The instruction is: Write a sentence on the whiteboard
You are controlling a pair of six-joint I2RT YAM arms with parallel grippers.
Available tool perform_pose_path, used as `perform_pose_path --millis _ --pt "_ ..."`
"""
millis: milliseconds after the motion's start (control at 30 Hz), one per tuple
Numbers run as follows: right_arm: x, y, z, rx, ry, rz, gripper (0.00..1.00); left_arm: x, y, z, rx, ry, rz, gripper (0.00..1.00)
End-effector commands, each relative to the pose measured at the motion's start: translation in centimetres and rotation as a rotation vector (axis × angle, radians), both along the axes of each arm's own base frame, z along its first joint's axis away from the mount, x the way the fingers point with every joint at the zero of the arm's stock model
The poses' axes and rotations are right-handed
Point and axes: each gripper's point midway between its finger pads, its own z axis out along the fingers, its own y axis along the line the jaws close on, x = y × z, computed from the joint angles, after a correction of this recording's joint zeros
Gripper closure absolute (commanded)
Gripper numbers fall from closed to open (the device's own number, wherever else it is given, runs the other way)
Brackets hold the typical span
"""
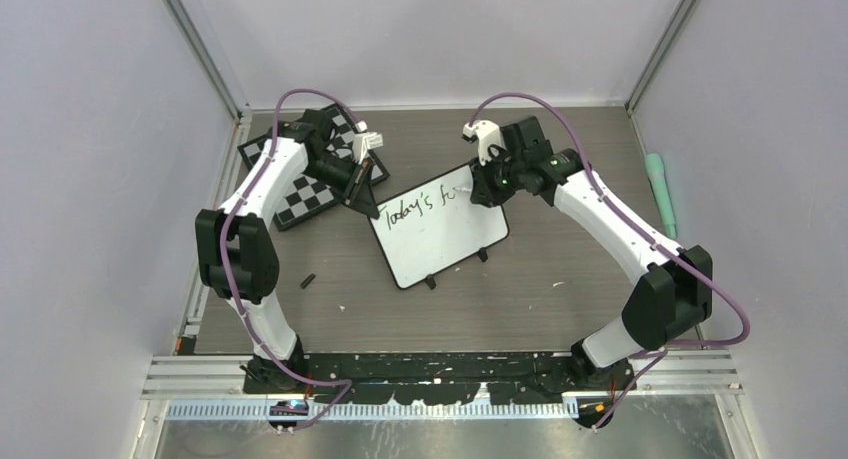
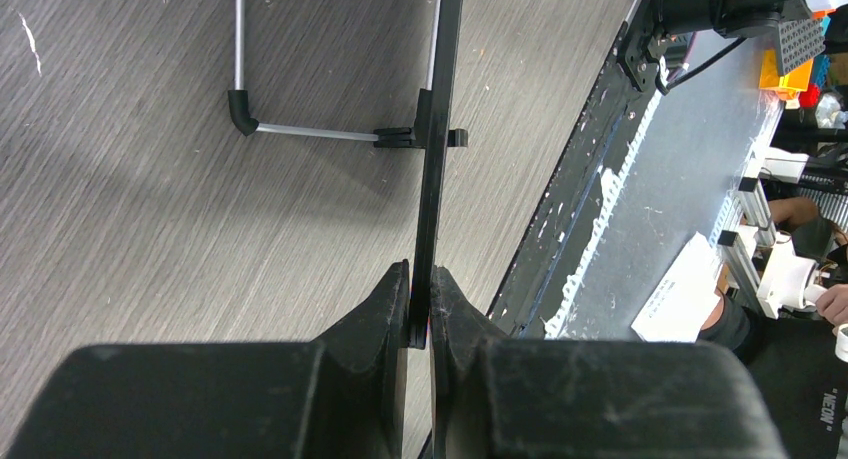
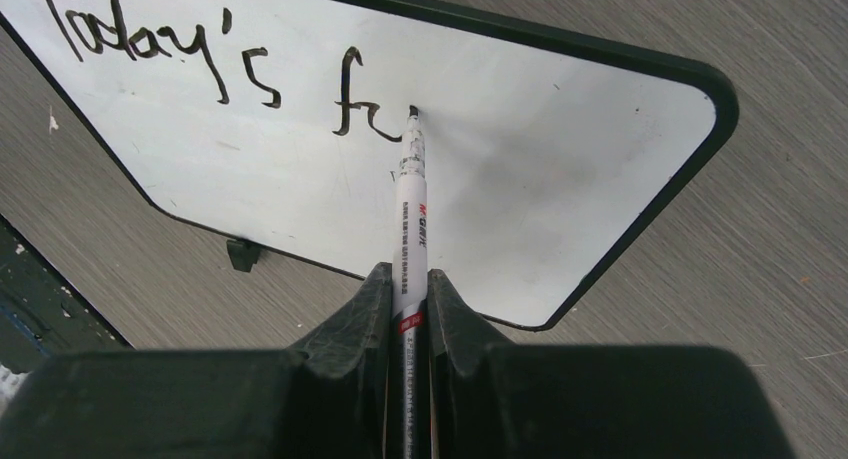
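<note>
The whiteboard (image 1: 445, 234) lies near the middle of the table (image 1: 560, 299), turned at a slant, just right of the chessboard (image 1: 310, 194). The left gripper (image 2: 420, 294) is clamped on the thin black frame at the board's far-left corner, fingers pressed to either side of the edge. The right gripper (image 3: 408, 289) is closed around a white marker (image 3: 411, 214), whose tip touches the board's far part. The sentence (image 3: 200, 69) is under way: "Today's" is complete and an "f" follows, with the next letter only half formed where the tip rests. So the first word is done and the second barely begun. I judge most of the writing remains, and the white space below is bare for a second line.
</note>
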Motion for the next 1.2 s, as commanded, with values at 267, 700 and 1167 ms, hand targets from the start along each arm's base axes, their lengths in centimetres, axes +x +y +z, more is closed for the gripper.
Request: perform_pose_path --millis 267,700,1167 --pt "-1.0 -0.6 -0.4 -0.006 0.001 0.006 1.0 -0.3 0.1 0.9 -0.006 -0.025 -0.002 0.95" --pt "0.4 -0.9 3.5 -0.003 -0.108 -0.007 1.0 -0.5 0.0 1.0 -0.009 -0.024 -0.005 0.95" --pt "2.6 -0.6 3.1 -0.016 -0.114 -0.034 1.0 -0.5 0.0 1.1 -0.018 -0.026 -0.006 0.94"
